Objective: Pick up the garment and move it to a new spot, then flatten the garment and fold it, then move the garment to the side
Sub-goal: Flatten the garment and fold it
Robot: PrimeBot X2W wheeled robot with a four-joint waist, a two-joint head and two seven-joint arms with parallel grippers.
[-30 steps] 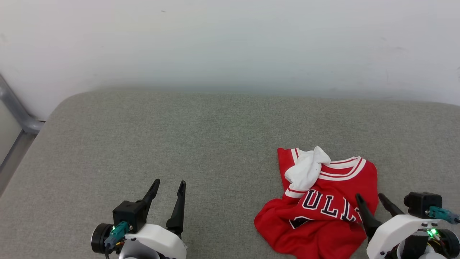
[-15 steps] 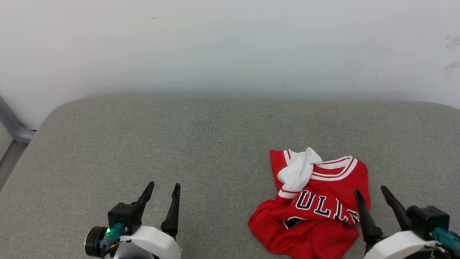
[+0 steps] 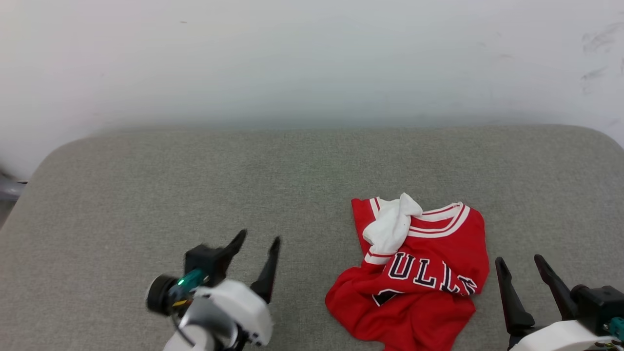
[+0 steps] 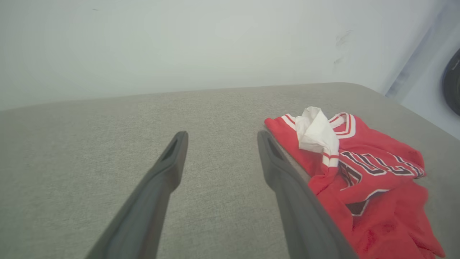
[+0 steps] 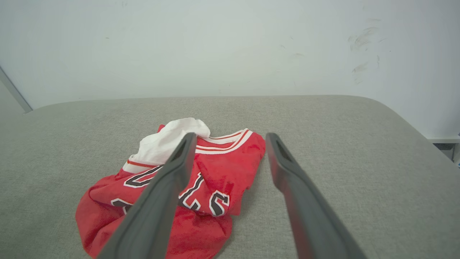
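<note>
**Item:** garment (image 3: pixel 419 273), a crumpled heap with lettering up and a white sleeve over the collar. It lies right of centre on the cushion (image 3: pixel 195 170), toward the near edge.

**Left gripper** (image 3: pixel 259 237): jaws spread wide, empty, well left of the garment.

**Right gripper** (image 3: pixel 518 259): jaws spread wide, empty, just beside its right edge.

**Step, as judged:** pick-up, not yet begun.

**Next move calls for:** lowering onto a raised fold and pinching cloth only.
</note>
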